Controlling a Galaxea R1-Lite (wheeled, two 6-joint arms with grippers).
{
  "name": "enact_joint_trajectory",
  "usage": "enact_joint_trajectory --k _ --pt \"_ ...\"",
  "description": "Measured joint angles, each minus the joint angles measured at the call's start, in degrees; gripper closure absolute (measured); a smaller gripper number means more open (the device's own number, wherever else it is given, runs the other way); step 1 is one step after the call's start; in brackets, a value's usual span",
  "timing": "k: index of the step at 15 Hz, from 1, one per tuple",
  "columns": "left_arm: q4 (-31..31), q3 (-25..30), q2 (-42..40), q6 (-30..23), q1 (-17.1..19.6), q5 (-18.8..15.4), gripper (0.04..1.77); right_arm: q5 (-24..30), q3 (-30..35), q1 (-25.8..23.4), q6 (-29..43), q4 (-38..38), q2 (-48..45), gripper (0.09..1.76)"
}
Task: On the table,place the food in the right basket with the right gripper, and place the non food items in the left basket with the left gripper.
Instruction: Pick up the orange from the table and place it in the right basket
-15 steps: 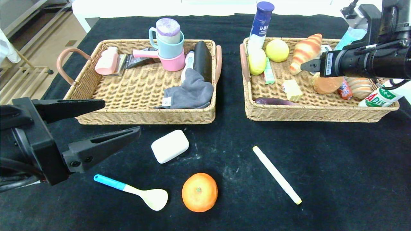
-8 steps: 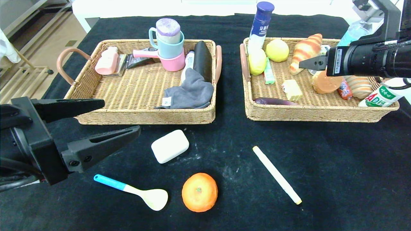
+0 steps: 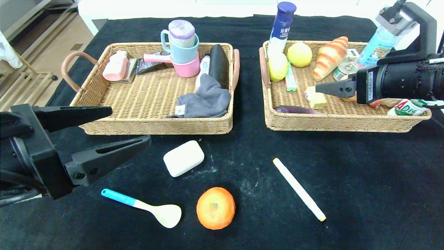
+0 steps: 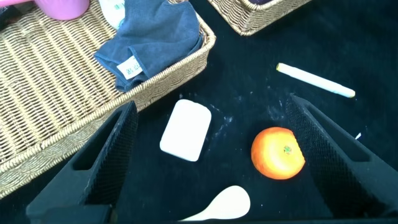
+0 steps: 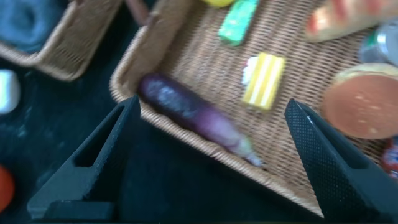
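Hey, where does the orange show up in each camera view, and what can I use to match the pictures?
Head view: the orange lies on the black table near the front edge, between the spoon and the white marker.
Left wrist view: the orange sits between the open left gripper's fingers, beside the white soap bar.
Right wrist view: only an orange sliver at the picture's edge.
Shared landmark: the white soap bar, in all three views.

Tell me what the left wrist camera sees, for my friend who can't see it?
The open left gripper hovers above a white soap bar, an orange and a spoon on black cloth, beside a wicker basket.
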Motion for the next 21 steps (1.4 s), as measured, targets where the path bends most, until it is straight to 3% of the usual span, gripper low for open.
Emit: enact_joint_trajectory --k 6,10,15,21 --pt "0.0 0.0 -0.2 0.0 0.1 0.0 0.09 4.8 7.3 6.6 -3.5 -2.2 -3.2 0.15" --pt "0.0 0.0 -0.2 -0.2 0.1 0.0 0.09 4.8 14.6 13.0 -3.6 -11.4 -3.7 0.15" --pt "0.0 0.0 -0.2 -0.2 0.1 -0.1 0.09 4.3 20.9 19.1 -5.9 -13.0 -3.7 0.15" --pt "0.0 0.0 -0.2 -0.2 0.0 -0.4 0.09 3.5 28.9 25.4 -6.1 -24.4 -1.2 0.14"
